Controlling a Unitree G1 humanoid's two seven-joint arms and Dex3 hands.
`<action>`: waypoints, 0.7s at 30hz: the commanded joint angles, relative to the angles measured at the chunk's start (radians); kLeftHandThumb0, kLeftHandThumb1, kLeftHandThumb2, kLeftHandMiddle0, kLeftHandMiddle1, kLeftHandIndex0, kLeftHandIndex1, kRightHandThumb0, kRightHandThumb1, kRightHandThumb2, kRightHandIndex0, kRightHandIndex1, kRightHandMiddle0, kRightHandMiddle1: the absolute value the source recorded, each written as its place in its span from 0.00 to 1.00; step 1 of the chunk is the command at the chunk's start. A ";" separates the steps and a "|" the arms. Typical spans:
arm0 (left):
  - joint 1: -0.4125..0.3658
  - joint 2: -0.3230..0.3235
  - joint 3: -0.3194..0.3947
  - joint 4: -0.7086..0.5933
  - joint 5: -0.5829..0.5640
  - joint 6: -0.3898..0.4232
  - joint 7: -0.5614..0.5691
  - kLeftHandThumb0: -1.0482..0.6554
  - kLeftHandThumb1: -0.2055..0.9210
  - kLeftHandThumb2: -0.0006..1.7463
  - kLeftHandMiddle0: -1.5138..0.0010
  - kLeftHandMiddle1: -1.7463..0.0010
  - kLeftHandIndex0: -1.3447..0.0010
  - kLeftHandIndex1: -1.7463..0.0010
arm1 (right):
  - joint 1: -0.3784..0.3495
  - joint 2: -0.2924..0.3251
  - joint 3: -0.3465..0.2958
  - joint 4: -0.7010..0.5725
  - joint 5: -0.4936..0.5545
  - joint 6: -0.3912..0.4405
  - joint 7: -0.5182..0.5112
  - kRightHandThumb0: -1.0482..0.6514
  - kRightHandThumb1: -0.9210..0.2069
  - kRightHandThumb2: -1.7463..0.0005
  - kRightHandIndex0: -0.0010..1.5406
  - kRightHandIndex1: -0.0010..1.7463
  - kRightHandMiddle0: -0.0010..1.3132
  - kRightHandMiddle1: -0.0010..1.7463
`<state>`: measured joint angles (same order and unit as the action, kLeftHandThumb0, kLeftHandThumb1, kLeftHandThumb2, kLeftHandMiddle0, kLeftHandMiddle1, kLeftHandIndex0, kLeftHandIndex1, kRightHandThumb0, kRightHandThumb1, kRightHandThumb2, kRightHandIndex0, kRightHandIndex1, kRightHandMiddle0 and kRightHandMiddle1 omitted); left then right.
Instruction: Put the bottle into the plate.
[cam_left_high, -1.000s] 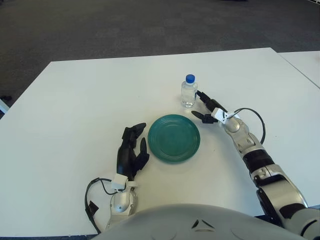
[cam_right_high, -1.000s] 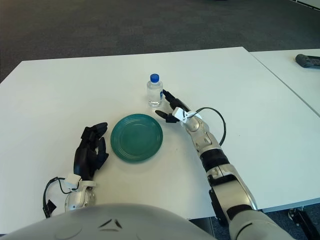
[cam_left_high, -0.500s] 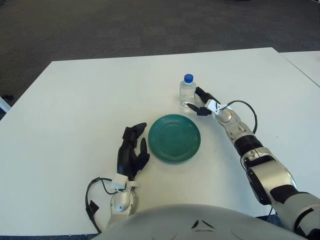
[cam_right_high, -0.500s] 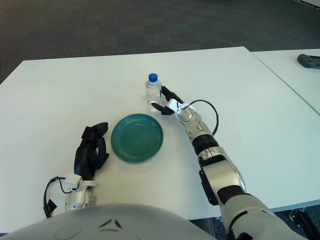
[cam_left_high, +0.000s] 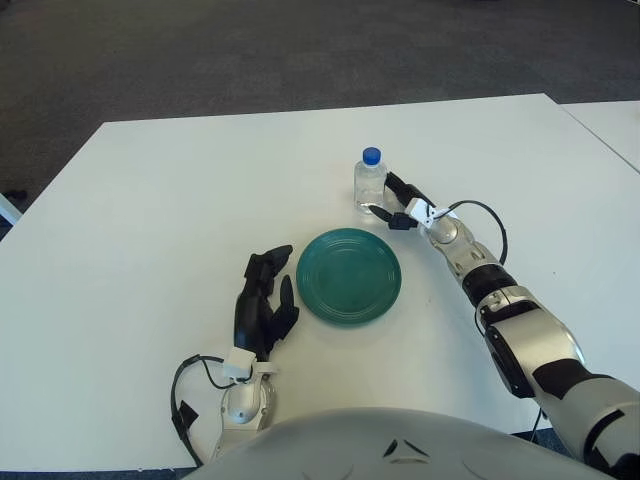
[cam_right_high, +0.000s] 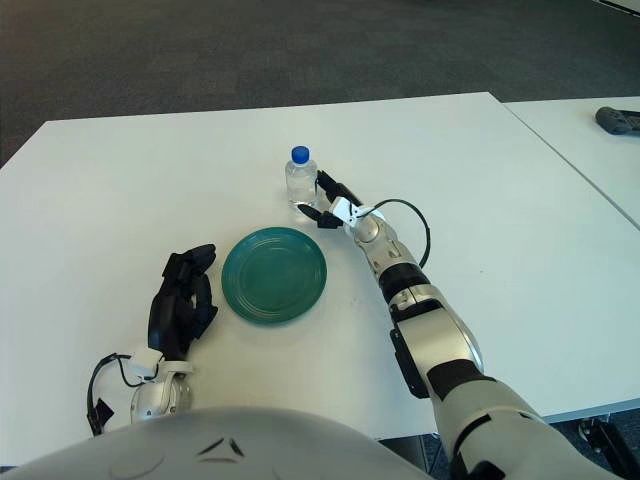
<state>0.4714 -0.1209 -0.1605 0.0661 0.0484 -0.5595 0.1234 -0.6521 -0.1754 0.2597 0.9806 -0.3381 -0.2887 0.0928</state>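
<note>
A small clear bottle (cam_left_high: 369, 184) with a blue cap stands upright on the white table (cam_left_high: 180, 200), just behind the empty green plate (cam_left_high: 348, 278). My right hand (cam_left_high: 392, 203) reaches in from the right, low at the bottle's base. Its fingers are spread, one behind and one in front of the bottle's right side, and touch it without closing round it. My left hand (cam_left_high: 264, 302) lies on the table left of the plate, fingers relaxed and empty.
A second white table (cam_right_high: 600, 170) stands to the right across a gap, with a dark object (cam_right_high: 618, 119) on it. Dark carpet lies beyond the far edge. A cable (cam_left_high: 185, 395) loops by my left wrist.
My right hand has moved left and away from me, up to the bottle. Its fingers now flank the bottle's base, and the bottle has slid slightly left. The left hand has not moved.
</note>
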 joint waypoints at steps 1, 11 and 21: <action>0.047 -0.030 -0.006 0.117 0.001 0.016 0.014 0.18 1.00 0.40 0.64 0.54 0.79 0.38 | -0.033 0.021 -0.005 0.022 0.009 -0.021 0.001 0.00 0.00 0.62 0.00 0.00 0.00 0.00; 0.057 -0.026 -0.007 0.116 0.004 0.022 0.015 0.17 1.00 0.40 0.63 0.53 0.79 0.38 | -0.040 0.039 -0.005 0.032 0.018 -0.026 0.014 0.00 0.00 0.63 0.00 0.00 0.00 0.00; 0.050 -0.030 -0.003 0.135 -0.010 0.015 0.010 0.17 1.00 0.38 0.62 0.52 0.81 0.38 | -0.046 0.074 0.002 0.031 0.009 -0.010 -0.003 0.00 0.00 0.63 0.00 0.00 0.00 0.00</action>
<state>0.4726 -0.1209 -0.1604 0.0661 0.0467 -0.5614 0.1251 -0.6693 -0.1265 0.2613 1.0098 -0.3313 -0.3015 0.0970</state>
